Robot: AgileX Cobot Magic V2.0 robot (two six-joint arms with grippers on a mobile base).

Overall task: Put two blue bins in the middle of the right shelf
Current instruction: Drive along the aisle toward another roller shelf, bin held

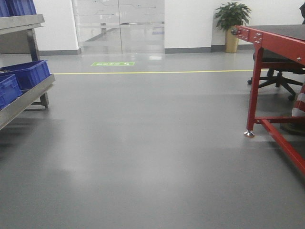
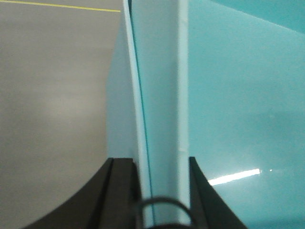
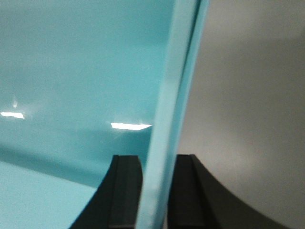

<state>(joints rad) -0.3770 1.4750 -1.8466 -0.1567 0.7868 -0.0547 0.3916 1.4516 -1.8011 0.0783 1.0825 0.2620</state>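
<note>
Left gripper (image 2: 159,164) and right gripper (image 3: 157,162) each pinched a thin, glossy turquoise bin wall (image 2: 159,86), centre frame.
Only the front view showed ribbed blue bins (image 1: 29,74) on a metal shelf (image 1: 28,98), far left.

The floor (image 1: 143,157) is showing glossy grey, with a thin yellow line (image 1: 152,72) and a green marking (image 1: 113,63) crossing it. The shelf bins (image 1: 29,74) are showing deep blue on a dull grey metal shelf (image 1: 28,100). The table (image 1: 267,40) is showing red framing under a black top. The plant (image 1: 232,14) is standing green in a gold pot (image 1: 232,43). The held bin (image 2: 238,105) is appearing pale turquoise between the black fingers of the left gripper (image 2: 159,162) and the right gripper (image 3: 156,160).
</note>
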